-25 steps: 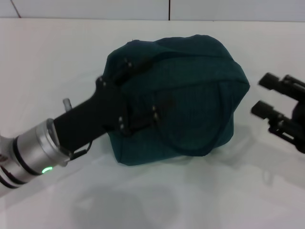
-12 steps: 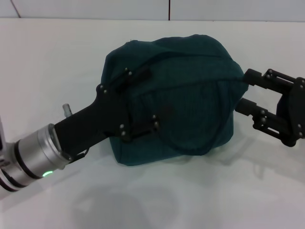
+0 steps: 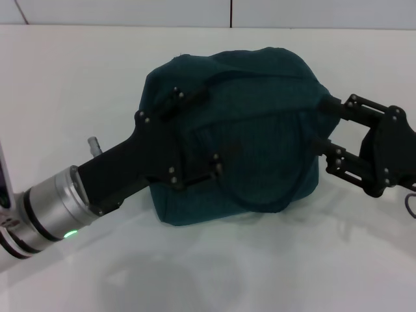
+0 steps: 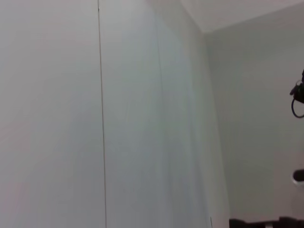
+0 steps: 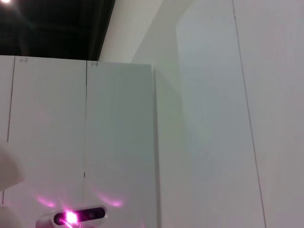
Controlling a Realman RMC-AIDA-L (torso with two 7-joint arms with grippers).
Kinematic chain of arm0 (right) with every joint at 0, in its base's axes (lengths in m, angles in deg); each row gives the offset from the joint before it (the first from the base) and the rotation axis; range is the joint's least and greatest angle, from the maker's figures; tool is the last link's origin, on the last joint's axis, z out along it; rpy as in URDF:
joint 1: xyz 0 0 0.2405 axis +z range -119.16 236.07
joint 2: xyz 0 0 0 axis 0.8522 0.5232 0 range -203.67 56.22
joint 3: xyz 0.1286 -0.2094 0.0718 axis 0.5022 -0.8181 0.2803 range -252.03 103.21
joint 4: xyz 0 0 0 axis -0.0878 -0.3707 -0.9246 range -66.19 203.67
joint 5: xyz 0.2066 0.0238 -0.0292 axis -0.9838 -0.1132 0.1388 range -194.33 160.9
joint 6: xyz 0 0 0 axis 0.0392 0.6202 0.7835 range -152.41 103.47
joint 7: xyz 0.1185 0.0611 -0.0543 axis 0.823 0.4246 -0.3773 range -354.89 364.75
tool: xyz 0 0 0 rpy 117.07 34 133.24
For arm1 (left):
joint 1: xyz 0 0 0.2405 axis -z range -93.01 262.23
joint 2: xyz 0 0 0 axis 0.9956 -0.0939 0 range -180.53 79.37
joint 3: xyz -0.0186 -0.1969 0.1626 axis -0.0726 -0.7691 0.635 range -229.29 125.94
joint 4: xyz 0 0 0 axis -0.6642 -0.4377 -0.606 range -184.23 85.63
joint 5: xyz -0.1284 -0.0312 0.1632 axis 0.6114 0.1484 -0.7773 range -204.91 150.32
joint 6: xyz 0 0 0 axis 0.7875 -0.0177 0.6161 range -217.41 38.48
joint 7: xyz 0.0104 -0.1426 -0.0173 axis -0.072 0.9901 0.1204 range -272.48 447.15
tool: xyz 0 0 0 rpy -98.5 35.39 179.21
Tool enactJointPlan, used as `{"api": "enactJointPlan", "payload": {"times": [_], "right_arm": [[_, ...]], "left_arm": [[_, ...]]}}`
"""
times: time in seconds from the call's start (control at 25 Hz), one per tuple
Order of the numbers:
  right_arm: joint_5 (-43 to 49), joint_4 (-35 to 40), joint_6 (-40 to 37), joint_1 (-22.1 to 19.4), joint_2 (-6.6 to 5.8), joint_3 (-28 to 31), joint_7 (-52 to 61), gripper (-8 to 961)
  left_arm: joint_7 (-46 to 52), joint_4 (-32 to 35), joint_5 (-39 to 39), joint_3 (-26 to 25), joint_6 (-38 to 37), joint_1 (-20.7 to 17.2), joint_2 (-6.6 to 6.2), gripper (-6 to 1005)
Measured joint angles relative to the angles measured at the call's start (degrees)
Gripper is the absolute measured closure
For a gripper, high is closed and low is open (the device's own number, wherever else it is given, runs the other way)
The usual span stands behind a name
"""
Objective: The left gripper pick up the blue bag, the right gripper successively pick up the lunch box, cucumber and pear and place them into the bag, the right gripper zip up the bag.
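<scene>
1. One bag [image 3: 260, 117] is in view: a dark teal-blue fabric tote, bulging and rounded on top, with a curved loop handle lying across its near face.
2. The bag sits on the white table [image 3: 214, 273], at the centre of the head view, between the two arms.
3. Two grippers are in view, one at each side of the bag.
4. The left gripper [image 3: 195, 136], black on a silver wrist with a green light, reaches in from the lower left. Its fingers are spread in the air above the bag.
5. The right gripper [image 3: 323, 125] comes in from the right. Its two fingers are apart, tips above the bag's right edge, upper and lower.
6. Both wrist views show mostly pale wall panels.
</scene>
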Motion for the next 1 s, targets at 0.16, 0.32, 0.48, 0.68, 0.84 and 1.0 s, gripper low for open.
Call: {"api": "enactJointPlan", "payload": {"times": [0.16,0.32,0.48,0.68,0.84,1.0], "right_arm": [[0.03,-0.3,0.42,0.08,0.14,-0.03,-0.19,405],[0.06,-0.35,0.98,-0.03,0.14,-0.05,-0.3,405],[-0.07,-0.45,1.26,-0.14,-0.1,-0.01,-0.35,405],[-0.14,-0.02,2.02,-0.76,-0.2,0.01,-0.5,405],[0.04,0.11,2.08,-0.83,-0.19,0.01,-0.92,405],[0.09,0.14,2.1,-0.82,-0.28,0.01,-1.0,405]], "left_arm": [[-0.42,0.99,0.1,-0.08,-0.26,-0.1,0.01,121],[-1.1,1.37,0.11,-0.08,-0.21,-0.46,0.07,121],[-1.73,1.71,0.11,-0.02,-0.15,-0.86,0.09,121],[-1.62,1.78,-0.5,0.31,-0.13,-0.96,0.08,121],[-1.39,1.79,-1.5,0.36,-0.01,-1.13,0.09,121],[-1.45,1.78,-2.16,0.37,0.02,-1.31,0.09,121]]}}
